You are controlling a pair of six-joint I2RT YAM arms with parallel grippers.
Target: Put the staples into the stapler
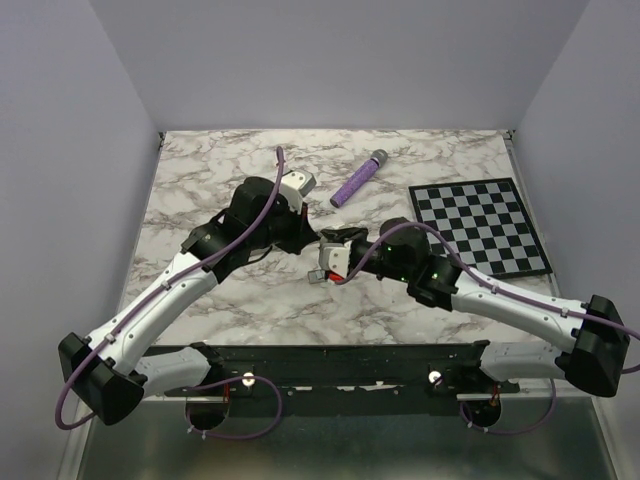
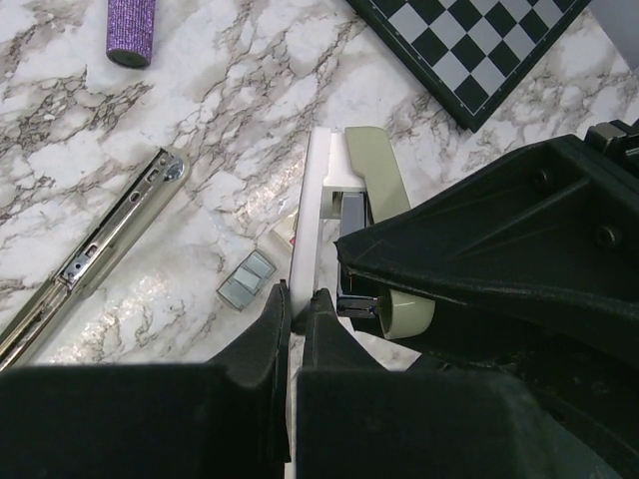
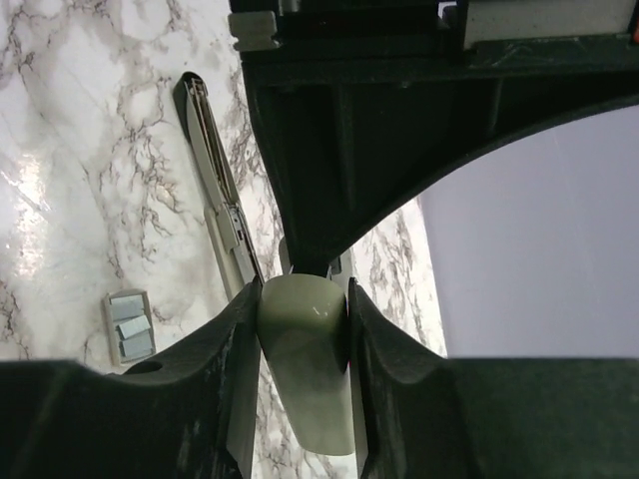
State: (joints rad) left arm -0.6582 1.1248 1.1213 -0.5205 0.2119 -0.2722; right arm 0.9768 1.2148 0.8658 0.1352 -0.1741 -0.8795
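Observation:
The stapler's beige-grey cover [image 2: 377,180] and its white flat part [image 2: 308,235] are held up between my two grippers. My left gripper [image 2: 298,296] is shut on the white part's edge. My right gripper [image 3: 303,287] is shut on the cover's rounded end [image 3: 305,369]. The stapler's slim rail piece [image 2: 95,254] lies apart on the marble and also shows in the right wrist view [image 3: 215,205]. Grey metallic staples [image 2: 246,279] lie on the table just left of the held part, and in the right wrist view [image 3: 128,325]. A cream-white box [image 2: 282,238] peeks out beside them.
A purple cylinder [image 1: 358,178] lies at the back middle of the marble table [image 1: 200,190]. A black-and-white checkerboard [image 1: 482,225] lies at the right. Both arms meet at the table's middle [image 1: 320,250]. White walls close in the sides and back.

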